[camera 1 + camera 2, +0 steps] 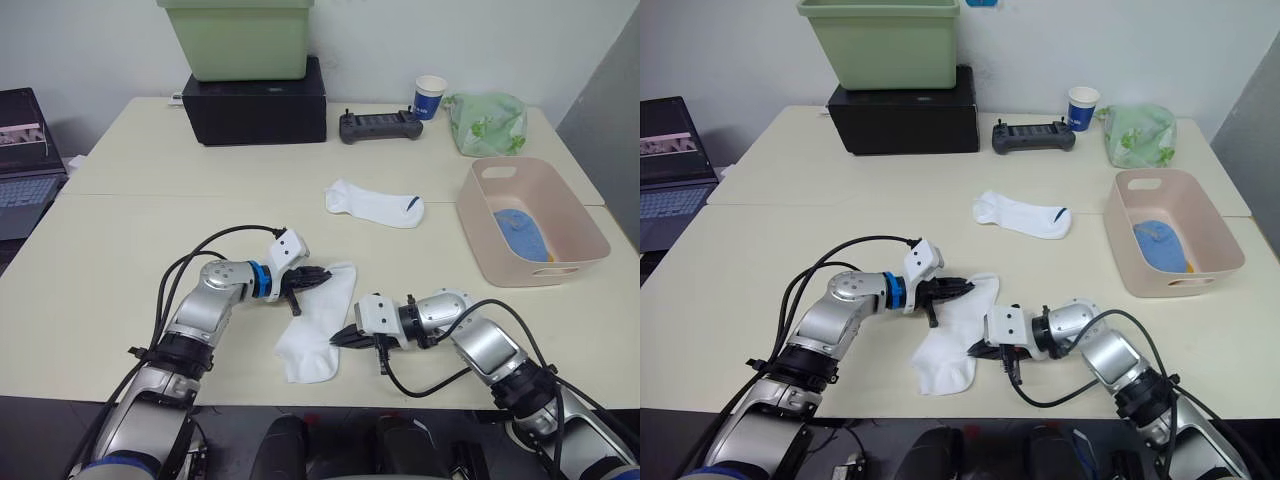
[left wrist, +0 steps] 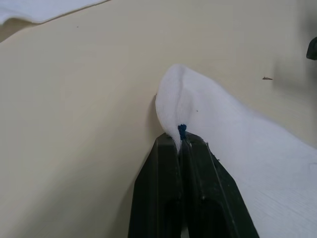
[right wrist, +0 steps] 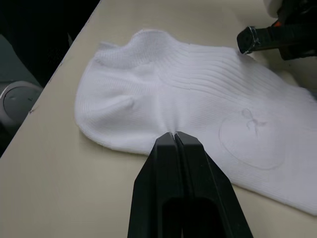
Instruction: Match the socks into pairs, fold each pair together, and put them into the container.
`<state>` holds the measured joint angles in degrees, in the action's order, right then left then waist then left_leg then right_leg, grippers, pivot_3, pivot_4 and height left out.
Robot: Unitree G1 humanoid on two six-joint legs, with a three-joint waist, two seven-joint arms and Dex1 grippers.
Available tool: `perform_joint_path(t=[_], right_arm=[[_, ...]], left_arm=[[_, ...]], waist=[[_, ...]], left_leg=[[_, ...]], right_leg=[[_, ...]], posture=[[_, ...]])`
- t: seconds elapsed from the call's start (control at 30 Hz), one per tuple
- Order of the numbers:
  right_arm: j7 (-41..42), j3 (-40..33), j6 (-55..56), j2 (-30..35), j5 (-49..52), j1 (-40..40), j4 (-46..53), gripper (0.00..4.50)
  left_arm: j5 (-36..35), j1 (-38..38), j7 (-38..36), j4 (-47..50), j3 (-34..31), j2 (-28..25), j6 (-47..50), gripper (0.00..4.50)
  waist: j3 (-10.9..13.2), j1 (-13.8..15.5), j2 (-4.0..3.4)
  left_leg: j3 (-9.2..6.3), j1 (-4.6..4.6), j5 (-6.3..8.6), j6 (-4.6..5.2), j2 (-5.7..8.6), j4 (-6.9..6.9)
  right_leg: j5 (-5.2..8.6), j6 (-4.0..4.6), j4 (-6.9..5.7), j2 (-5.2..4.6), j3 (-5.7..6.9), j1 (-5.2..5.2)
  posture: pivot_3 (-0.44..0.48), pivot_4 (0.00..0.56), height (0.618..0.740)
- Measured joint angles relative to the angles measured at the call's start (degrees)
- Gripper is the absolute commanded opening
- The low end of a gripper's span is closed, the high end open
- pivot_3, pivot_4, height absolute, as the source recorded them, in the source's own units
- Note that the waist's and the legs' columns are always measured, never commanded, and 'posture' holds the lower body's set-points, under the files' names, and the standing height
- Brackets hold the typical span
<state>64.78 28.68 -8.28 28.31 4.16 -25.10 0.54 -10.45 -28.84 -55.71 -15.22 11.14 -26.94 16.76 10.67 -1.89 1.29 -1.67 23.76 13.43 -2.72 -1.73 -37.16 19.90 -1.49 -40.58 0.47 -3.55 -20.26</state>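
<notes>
Head views: your left gripper [image 1: 318,276] and right gripper [image 1: 342,339] both pinch the white ankle sock [image 1: 318,330] near the beige table's [image 1: 120,250] front edge. A second white sock [image 1: 375,205] lies flat further back. The pale pink rectangular plastic tub [image 1: 580,238] holds a light blue sock [image 1: 520,233].

Left wrist view: fingers pressed together on the sock's tip [image 2: 184,101].

Right wrist view: fingers closed on the sock's edge [image 3: 163,106].

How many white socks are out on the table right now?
2. One white sock lies near the front edge, pinched by both the left pincer and right pincer. The other white sock lies mid-table, beside the pink container.
</notes>
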Motion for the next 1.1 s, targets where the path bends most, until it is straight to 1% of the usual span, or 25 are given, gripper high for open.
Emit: perform_joint_path(t=[0.1, 0.23, 0.33, 0.4, 0.5, 0.57, 0.63, 0.67, 0.73, 0.8, 0.83, 0.9, 1.0, 1.1], right_arm=[[1.3, -2.8, 0.7, 1.9, 0.6, -1.3, -1.8, 0.01], [3.0, -4.3, 4.8, 2.7, 0.3, -5.1, -5.5, 0.01], [5.7, -3.7, 9.7, 3.0, -1.0, -8.0, -9.4, 0.01], [7.7, -3.7, 10.4, 3.2, -0.9, -8.9, -10.5, 0.01], [7.9, -4.2, 8.7, 3.0, 0.1, -8.4, -9.5, 0.6], [7.4, -5.9, 6.1, 3.5, 1.7, -6.5, -7.4, 1.25], [5.6, -8.2, 2.9, 4.7, 2.2, -4.2, -5.0, 2.04], [5.0, -9.1, 1.8, 5.1, 2.6, -3.6, -4.1, 2.3], [1.4, -14.1, -5.5, 5.5, 6.2, 0.2, 1.6, 3.01], [-0.9, -17.1, -11.3, 6.2, 9.0, 3.7, 6.6, 3.63], [-1.6, -18.1, -14.1, 7.1, 10.6, 6.2, 9.5, 3.64], [-2.7, -18.8, -17.3, 7.8, 11.7, 9.7, 12.9, 3.64], [-6.6, -18.4, -21.4, 7.0, 12.9, 15.6, 18.7, 3.64], [-9.3, -17.0, -21.7, 6.1, 12.2, 16.8, 19.9, 3.64]], left_arm=[[-0.8, 4.2, 1.6, 5.1, -1.9, -1.0, 1.8, 0.0], [-2.3, 9.6, 5.3, 11.0, -4.9, -1.0, 4.6, 0.0], [-3.3, 14.5, 11.4, 17.3, -7.5, 1.3, 8.1, 0.0], [-3.1, 16.7, 17.7, 19.8, -9.2, 4.5, 9.1, 0.0], [-3.4, 17.3, 22.6, 20.8, -11.6, 6.5, 10.3, 0.7], [-4.4, 18.5, 23.5, 22.2, -13.2, 6.4, 11.5, 1.34], [-5.4, 19.7, 23.7, 23.4, -14.2, 5.9, 12.6, 2.05], [-5.7, 20.0, 23.6, 23.9, -14.5, 5.5, 13.0, 2.26], [-8.2, 20.3, 21.9, 24.4, -16.0, 3.8, 14.6, 2.9], [-10.0, 20.2, 20.0, 24.3, -17.4, 1.9, 15.4, 3.5], [-10.5, 19.8, 18.8, 24.1, -17.9, 0.9, 15.4, 3.78], [-10.8, 18.2, 17.2, 22.4, -17.8, -0.6, 14.7, 3.78], [-8.6, 11.6, 13.5, 14.3, -15.8, -3.0, 10.6, 3.78], [-6.9, 6.7, 10.1, 8.4, -13.1, -3.0, 6.6, 3.78]], waist=[[0.0, -0.3, 0.0], [0.0, -0.7, 0.0], [0.0, -0.8, 0.0], [0.0, -0.6, 0.01], [0.0, -0.2, 0.01], [0.0, 0.0, 0.01], [0.0, 0.1, 0.01], [0.0, 0.1, 0.01], [0.0, 0.1, 0.01], [0.0, 0.1, 0.01], [0.0, 0.1, 0.01], [0.0, 0.2, 0.01], [0.0, 0.3, 0.01], [0.0, 0.2, 0.01]], left_leg=[[-0.01, -0.03, 0.0, 0.0, -0.03, 0.02], [-0.07, -0.07, 0.0, 0.0, -0.09, 0.05], [-0.04, -0.05, 0.0, 0.0, -0.07, 0.05], [-0.05, -0.03, 0.0, 0.0, -0.04, 0.02], [-0.08, -0.03, 0.0, 0.0, -0.03, 0.01], [-0.06, -0.02, 0.0, 0.0, -0.03, 0.03], [-0.07, 0.02, 0.0, 0.0, -0.02, 0.03], [-0.05, 0.01, 0.0, 0.0, -0.01, 0.03], [-0.12, 0.01, 0.0, -0.01, -0.02, 0.05], [-0.14, 0.01, -0.01, -0.02, -0.02, 0.07], [-0.15, 0.01, -0.01, -0.02, -0.01, 0.09], [-0.14, 0.0, -0.01, -0.03, 0.01, 0.09], [-0.12, 0.01, -0.02, -0.05, 0.06, 0.09], [-0.01, 0.01, -0.02, -0.05, 0.07, 0.09]], right_leg=[[0.0, 0.0, -0.03, 0.0, -0.04, 0.0], [0.0, 0.01, -0.06, 0.03, -0.02, 0.0], [0.0, 0.01, -0.03, -0.01, -0.05, 0.01], [0.0, 0.01, -0.02, -0.06, -0.03, 0.02], [0.0, 0.01, -0.04, -0.06, 0.0, 0.03], [0.0, 0.01, 0.0, -0.07, -0.03, 0.03], [0.0, 0.01, 0.03, -0.08, -0.01, 0.03], [0.0, 0.01, 0.03, -0.08, -0.03, 0.03], [0.0, 0.01, 0.02, -0.09, 0.04, 0.05], [0.0, 0.01, 0.02, -0.08, 0.06, 0.05], [0.0, 0.01, 0.04, -0.08, 0.06, 0.06], [0.0, 0.0, 0.07, -0.08, 0.07, 0.07], [0.01, 0.0, 0.07, -0.05, 0.06, 0.06], [0.01, -0.01, 0.12, -0.04, 0.06, 0.05]], posture=[[0.0, 0.15, 0.74], [0.0, 0.15, 0.74], [0.0, 0.15, 0.74], [0.0, 0.15, 0.74], [0.0, 0.15, 0.74], [0.0, 0.15, 0.74], [0.0, 0.15, 0.74], [0.0, 0.15, 0.74], [0.0, 0.15, 0.74], [0.0, 0.15, 0.74], [0.0, 0.15, 0.74], [0.0, 0.15, 0.74], [0.0, 0.15, 0.74], [0.0, 0.15, 0.74]])
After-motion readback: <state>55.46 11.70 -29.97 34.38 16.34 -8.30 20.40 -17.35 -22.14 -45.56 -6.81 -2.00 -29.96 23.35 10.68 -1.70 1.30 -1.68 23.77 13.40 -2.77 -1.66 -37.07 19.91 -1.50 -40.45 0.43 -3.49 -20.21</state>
